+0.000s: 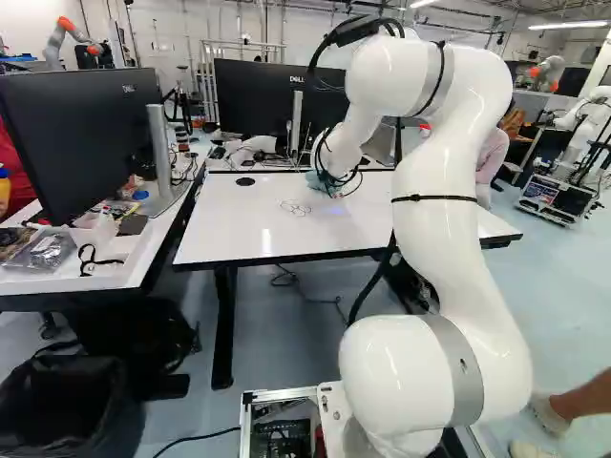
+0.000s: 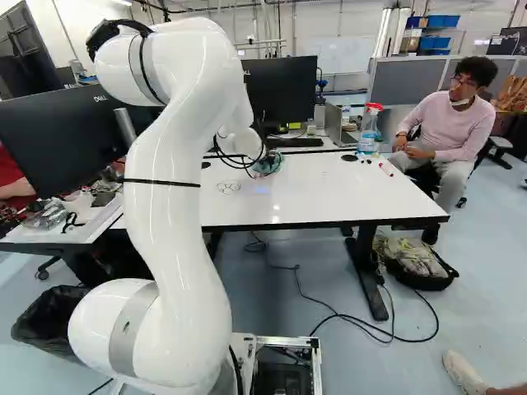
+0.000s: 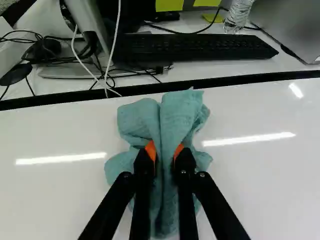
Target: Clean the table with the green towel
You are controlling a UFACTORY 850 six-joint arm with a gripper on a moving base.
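Over the far part of the white table (image 1: 258,224), my gripper (image 2: 256,164) is partly hidden by cables. In the wrist view the gripper (image 3: 165,152) is shut on the green towel (image 3: 182,112), with bunched cloth pinched between its orange pads. The crumpled towel spreads ahead of and under the fingers, close to the table's far edge. A small part of the towel (image 2: 270,164) shows beside the arm in the right base view. Thin looping marks (image 1: 296,207) are on the tabletop, nearer the base than the towel.
Beyond the far edge are a keyboard (image 3: 195,47), cables and a laptop (image 2: 336,123). A spray bottle (image 2: 369,130) and red marker (image 2: 385,169) are at the table's right. A cluttered desk (image 1: 105,272) adjoins on the left. Another robot (image 1: 582,124) stands at the far right.
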